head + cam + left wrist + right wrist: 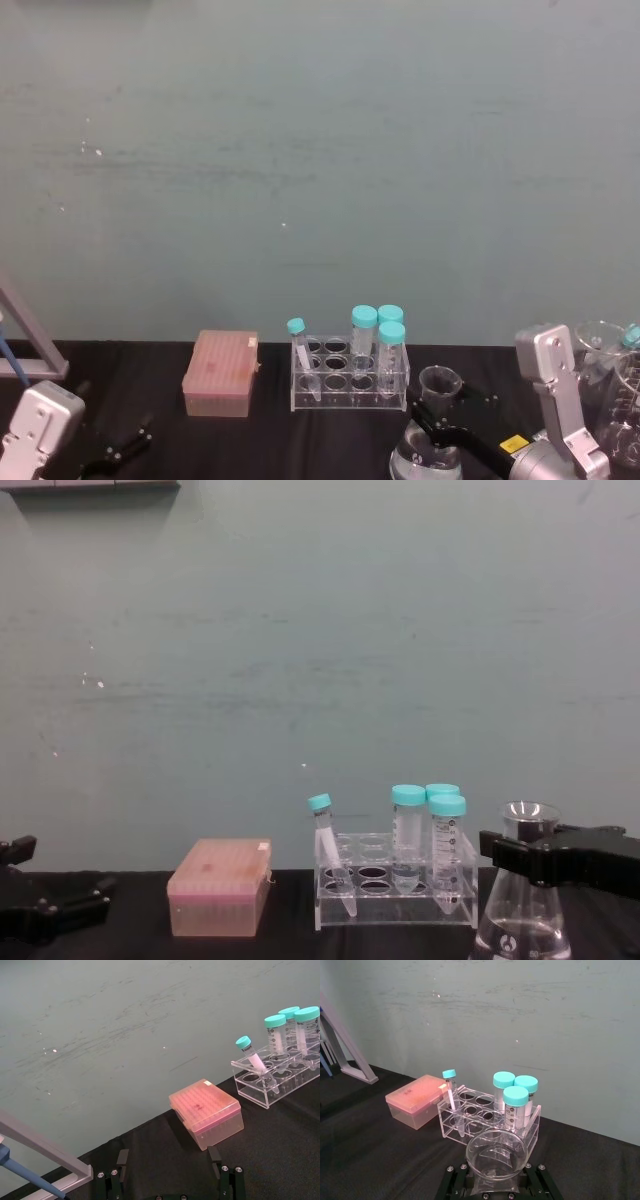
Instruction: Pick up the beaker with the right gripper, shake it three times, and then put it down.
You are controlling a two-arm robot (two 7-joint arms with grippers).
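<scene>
While the right gripper (441, 412) sits at the near right of the black table (150, 400), its two fingers are pinched on the neck of the beaker (438, 385), just under the flared rim. Chest view: the beaker (522, 915) stands upright at far right w/ the right gripper (520, 848) crossing its neck from the right side. The wide base runs down to the picture's lower edge, so can't tell if it rests on the table or is lifted off it. Right wrist view: the round open mouth of the beaker (496, 1154) sits btwn the two black fingers of the right gripper (495, 1182).

A clear rack (350, 378) is just beside the beaker, to its left and a bit farther back. Three big tubes (378, 335) w/ teal caps stand upright at the rack's right end; one thin tube (303, 358), also teal-capped, leans tilted at its left end. A pink box (220, 372) lies left of the rack, near it but not touching.

The left gripper (115, 450) is parked at the near left corner, well apart from the beaker. Left wrist view: the left gripper (169, 1160) has its fingers spread, nothing btwn them, pink box (206, 1112) and rack (272, 1082) beyond.
</scene>
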